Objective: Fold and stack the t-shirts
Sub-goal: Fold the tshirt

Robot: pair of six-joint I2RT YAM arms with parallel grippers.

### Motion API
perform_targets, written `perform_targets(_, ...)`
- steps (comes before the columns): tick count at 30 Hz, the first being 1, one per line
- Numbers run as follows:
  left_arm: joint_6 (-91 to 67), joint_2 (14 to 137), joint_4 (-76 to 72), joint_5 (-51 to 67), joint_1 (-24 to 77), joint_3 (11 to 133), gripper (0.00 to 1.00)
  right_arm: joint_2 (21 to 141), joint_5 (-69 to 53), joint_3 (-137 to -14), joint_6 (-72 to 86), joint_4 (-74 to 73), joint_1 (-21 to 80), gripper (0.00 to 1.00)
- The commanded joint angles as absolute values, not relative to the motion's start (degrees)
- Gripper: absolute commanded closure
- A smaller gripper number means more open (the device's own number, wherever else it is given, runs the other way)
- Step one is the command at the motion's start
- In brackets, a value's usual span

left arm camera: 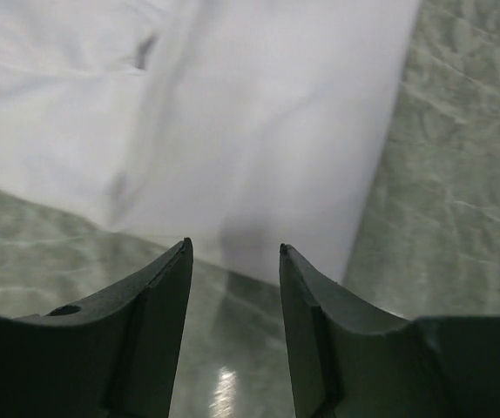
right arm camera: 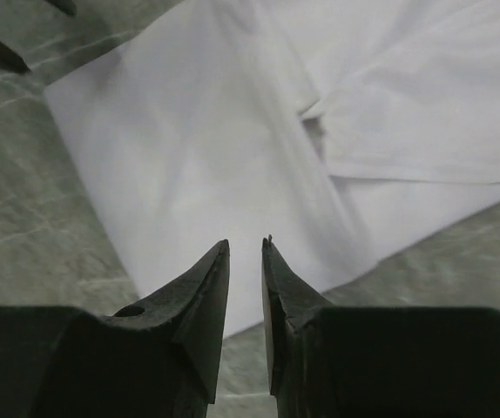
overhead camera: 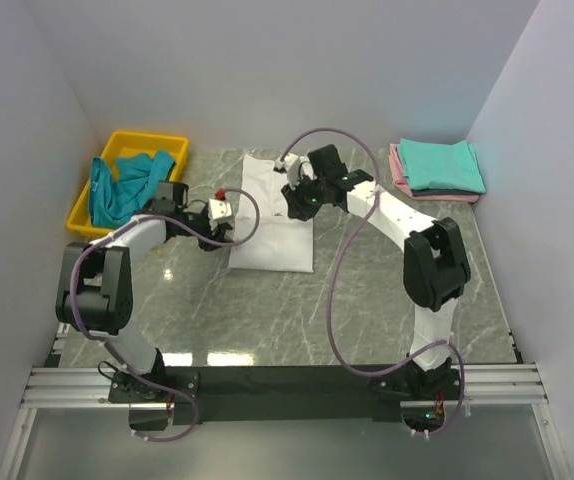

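No legible txt or labels.

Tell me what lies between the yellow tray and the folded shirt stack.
The white shirt lies there, flat on the table, as the top view shows.

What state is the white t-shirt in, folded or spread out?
Partly folded: the white t-shirt lies as a narrow strip on the table; the right wrist view shows overlapping layers.
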State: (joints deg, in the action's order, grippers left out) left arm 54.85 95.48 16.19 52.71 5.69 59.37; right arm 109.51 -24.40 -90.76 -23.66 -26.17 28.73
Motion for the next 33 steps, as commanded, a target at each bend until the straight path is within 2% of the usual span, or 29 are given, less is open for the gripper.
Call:
perform_targets(1,49.8,94.3,9.9,52.0,9.7,55.8,0.5,114.5,-30.8,-90.0,-12.1,-30.0,29.2,0.71)
perform_targets(4,44.1,96.2,7.0,50.2,12.2,55.9,0.53,117.3,-32.2,-88.9,-9.0,-30.2,29.2,0.72)
perform_targets(7,45.3,98.0,10.7,47.5,14.2,58.9,0.54,120.4,-32.1,-89.0,-7.2,-31.7,29.1,0.72)
perform_targets(11,59.1,100.8,23.3,40.4,18.6,61.3,0.57,123.4,-31.8,-90.2,-6.4,-33.9,29.1,0.72)
perform_targets(16,62.8,102.4,25.9,31.2,22.4,60.1,0.61,124.6,-30.1,-89.5,-7.0,-35.8,29.1,0.72)
perform_targets(22,63.1,101.2,35.1,30.9,27.3,59.5,0.62,121.0,-32.0,-83.0,-7.7,-35.7,29.2,0.72)
perform_targets(29,56.0,92.3,34.1,34.6,33.7,51.3,0.61,113.8,-32.6,-72.8,-10.3,-35.3,30.2,0.72)
perform_targets(33,49.7,87.3,34.4,37.7,35.2,50.8,0.59,106.5,-35.4,-67.9,-11.8,-36.9,30.1,0.67)
